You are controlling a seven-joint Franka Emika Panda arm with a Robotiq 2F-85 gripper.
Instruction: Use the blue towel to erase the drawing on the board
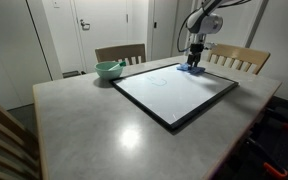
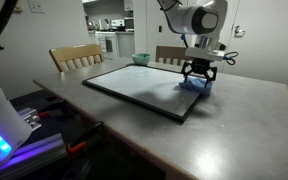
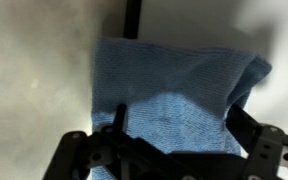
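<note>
A blue towel (image 1: 192, 69) lies crumpled at one corner of the black-framed whiteboard (image 1: 174, 92) on the grey table. It shows in both exterior views (image 2: 196, 84) and fills the wrist view (image 3: 174, 85). My gripper (image 1: 196, 58) (image 2: 200, 74) hangs straight down over the towel. Its fingers (image 3: 179, 122) are open and spread to either side of the cloth, close to it. Only a faint mark (image 1: 156, 82) shows on the white surface. The board's black frame (image 3: 132, 20) runs away from the towel in the wrist view.
A green bowl (image 1: 108, 70) (image 2: 141, 59) stands on the table just off another corner of the board. Wooden chairs (image 1: 120, 53) (image 1: 236, 58) are pushed in along the table's sides. The table edge (image 2: 234, 150) lies beyond the board.
</note>
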